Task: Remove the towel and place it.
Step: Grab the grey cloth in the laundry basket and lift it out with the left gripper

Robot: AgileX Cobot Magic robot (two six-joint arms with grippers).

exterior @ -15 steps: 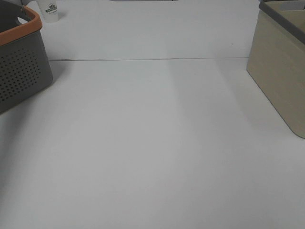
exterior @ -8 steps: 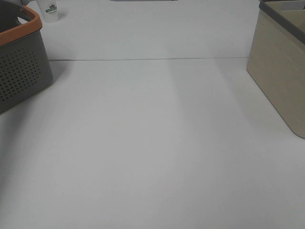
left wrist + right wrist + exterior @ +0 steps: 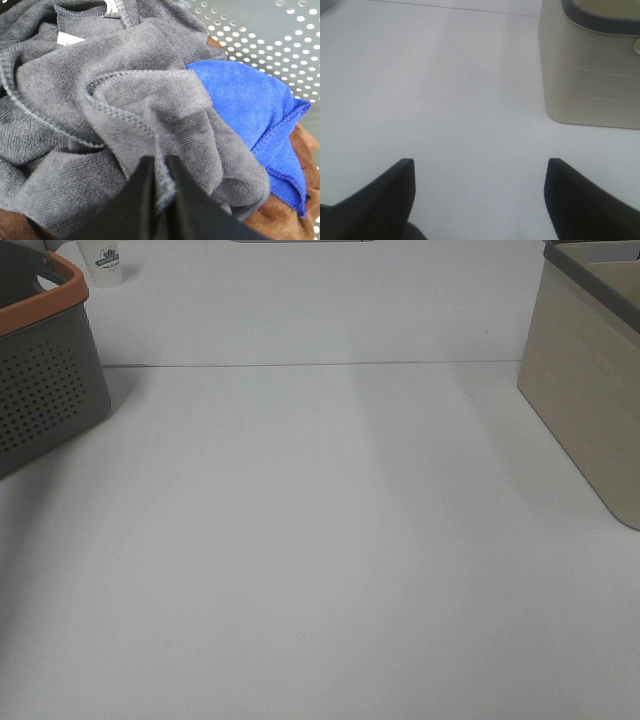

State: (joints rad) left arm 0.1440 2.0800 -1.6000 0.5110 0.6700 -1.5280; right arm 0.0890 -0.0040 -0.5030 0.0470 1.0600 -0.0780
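Note:
In the left wrist view the charcoal towel (image 3: pixel 90 105) lies crumpled inside the grey perforated basket (image 3: pixel 260 30), with a small white tag (image 3: pixel 69 39) near one edge. My left gripper (image 3: pixel 160 175) is shut, its two black fingers pinching a raised fold of the towel. My right gripper (image 3: pixel 479 180) is open and empty above bare white table. Neither arm shows in the exterior high view, where the basket (image 3: pixel 40 390) with an orange rim stands at the far left and its inside is hidden.
A blue cloth (image 3: pixel 250 105) and a brown cloth (image 3: pixel 280 215) lie beside and under the towel in the basket. A beige bin with a dark rim (image 3: pixel 590 390) stands at the right, also in the right wrist view (image 3: pixel 590 65). A white cup (image 3: pixel 105 262) stands behind the basket.

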